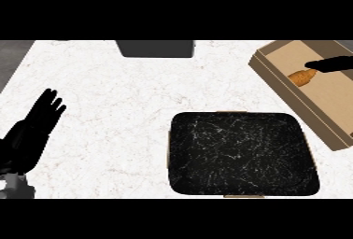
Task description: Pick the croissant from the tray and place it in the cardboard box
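Counter: white marbled top (138, 102); I'm looking steeply down on it.
Tray: black tray (244, 154) with pale flecks, near side, right of centre, just left of the box's near end.
Cardboard box: cardboard box (290, 93) at far right, angled, cut off by the right edge.
Croissant: croissant (302, 77) lies inside the box at its far end, close to the left wall.
Right hand: right hand (331, 64) comes in from the right edge over the box, its tip meeting the croissant's far side. I cannot tell if it grips or is open.
Left hand: left hand (38, 121) at near left, open, fingers straight and pointing up, resting.
Far edge: dark grey block (156, 48), centre.
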Robot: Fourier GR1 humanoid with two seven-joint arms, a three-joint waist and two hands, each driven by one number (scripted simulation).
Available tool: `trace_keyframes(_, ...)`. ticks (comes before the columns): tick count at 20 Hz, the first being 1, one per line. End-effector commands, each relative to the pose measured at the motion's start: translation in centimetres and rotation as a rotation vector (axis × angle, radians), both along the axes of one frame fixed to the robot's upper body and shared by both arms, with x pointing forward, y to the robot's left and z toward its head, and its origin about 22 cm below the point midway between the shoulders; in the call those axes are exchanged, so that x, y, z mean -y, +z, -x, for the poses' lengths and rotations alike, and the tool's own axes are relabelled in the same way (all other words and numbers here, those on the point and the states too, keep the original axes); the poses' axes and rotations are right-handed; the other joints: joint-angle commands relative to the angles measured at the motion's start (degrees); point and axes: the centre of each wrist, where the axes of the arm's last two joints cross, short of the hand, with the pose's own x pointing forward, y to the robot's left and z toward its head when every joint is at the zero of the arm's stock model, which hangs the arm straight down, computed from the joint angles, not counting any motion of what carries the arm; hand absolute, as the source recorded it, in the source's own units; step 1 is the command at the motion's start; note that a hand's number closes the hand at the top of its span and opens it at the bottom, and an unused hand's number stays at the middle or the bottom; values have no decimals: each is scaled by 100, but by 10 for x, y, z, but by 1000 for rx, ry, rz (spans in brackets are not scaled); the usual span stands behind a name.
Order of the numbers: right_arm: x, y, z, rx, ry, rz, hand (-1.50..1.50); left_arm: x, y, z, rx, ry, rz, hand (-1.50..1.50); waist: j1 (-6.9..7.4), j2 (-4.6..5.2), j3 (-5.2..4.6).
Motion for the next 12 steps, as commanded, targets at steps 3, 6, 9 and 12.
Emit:
trace_keyframes(3, 19, 20, 6, 201, -83, -240, -150, 1, -20, 6, -22, 16, 18, 0, -74, -28, -12)
trace_keyframes(6, 69, 24, 35, 237, -98, -279, -150, 6, -5, 2, 6, 14, 2, 0, -81, -24, -7)
trace_keyframes(9, 87, 30, 47, 229, -124, -327, -150, 3, -22, 10, -10, 2, 10, 0, -75, -29, -12)
trace_keyframes(12, 123, 28, 76, 272, -129, -338, -150, 2, 3, -4, -2, 6, 12, 0, -51, -7, -5)
